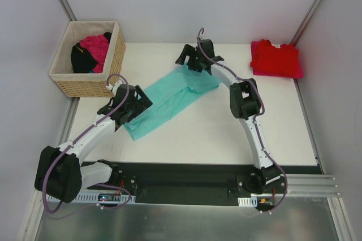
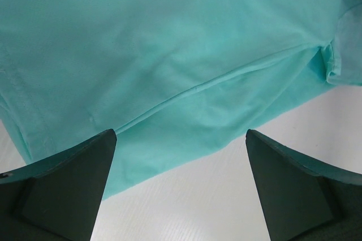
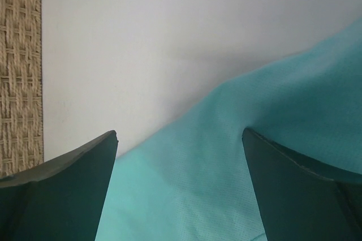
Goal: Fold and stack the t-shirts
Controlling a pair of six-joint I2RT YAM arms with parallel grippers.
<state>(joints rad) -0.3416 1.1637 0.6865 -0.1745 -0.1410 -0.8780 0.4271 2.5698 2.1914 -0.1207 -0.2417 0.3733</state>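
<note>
**Left gripper (image 1: 129,107) and right gripper (image 1: 189,60) spread wide over the shirt ends: a shallow pinch is the risk**

Both grippers have their jaws apart and hold nothing. The teal t-shirt (image 1: 169,97) lies as a long, narrow folded strip running between them, its near end under the left gripper and its far end under the right one.

In the left wrist view a layer edge crosses the cloth just ahead of the fingertips. If the jaws close short of it, they would likely take only the bottom layer, and the strip would peel open when lifted.

In the right wrist view the cloth fills only the right side of the gap, with bare table (image 3: 141,54) on the left. An off-centre grasp there could let the corner slip out.

If one end lifts before the other, the strip would probably skew.

The basket (image 1: 90,87), holding a magenta-pink shirt (image 1: 96,46) and a dark garment (image 1: 82,59), stands close beyond the left gripper, so a wide swing could clip it. The folded red t-shirt (image 1: 275,59) lies well off to the right gripper's right.
</note>
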